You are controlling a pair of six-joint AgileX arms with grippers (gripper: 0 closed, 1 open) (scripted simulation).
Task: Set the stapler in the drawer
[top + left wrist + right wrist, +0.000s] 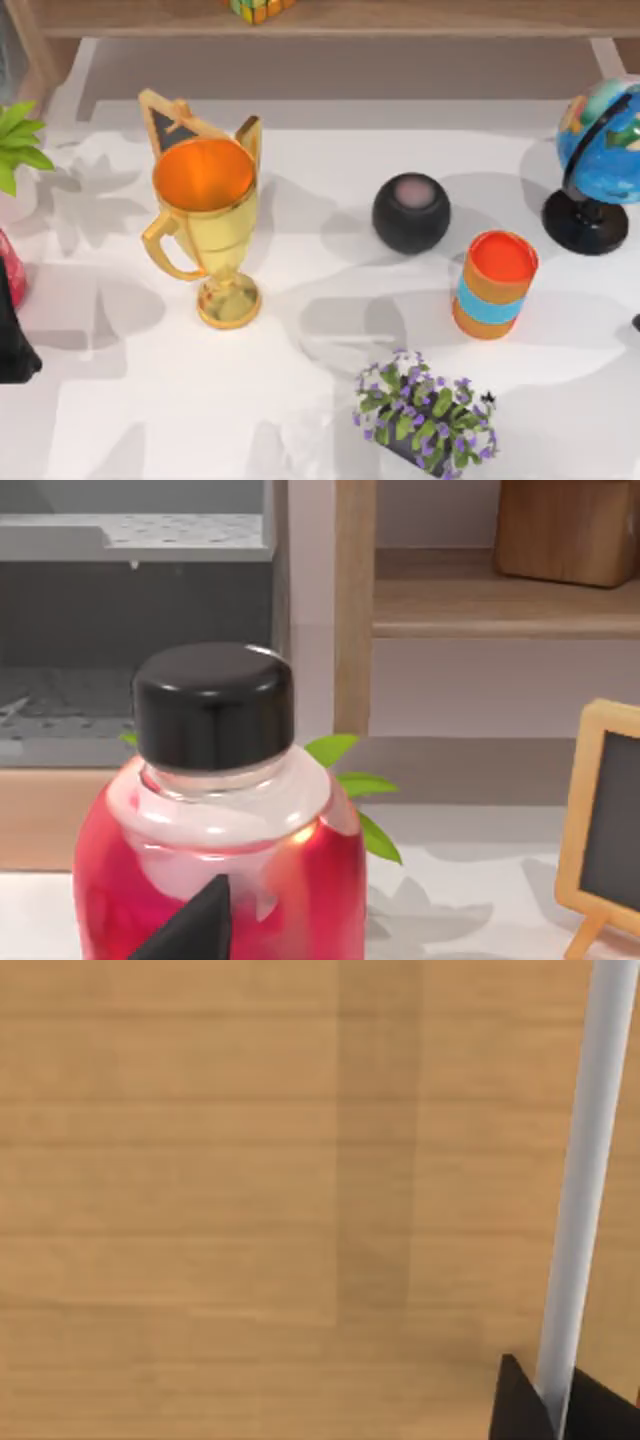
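We see no stapler near the gold trophy (205, 225); our left gripper (15, 340) sits left of it by the red bottle (220, 880), its fingers' state unclear.

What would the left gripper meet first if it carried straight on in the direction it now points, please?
Most likely the red bottle with the black cap: it stands directly ahead in the left wrist view, with a dark fingertip of the left gripper in front of its body. How far apart they are is unclear.

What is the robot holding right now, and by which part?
It cannot be told: the left end effector sits by a red black-capped bottle, with no hold visible.
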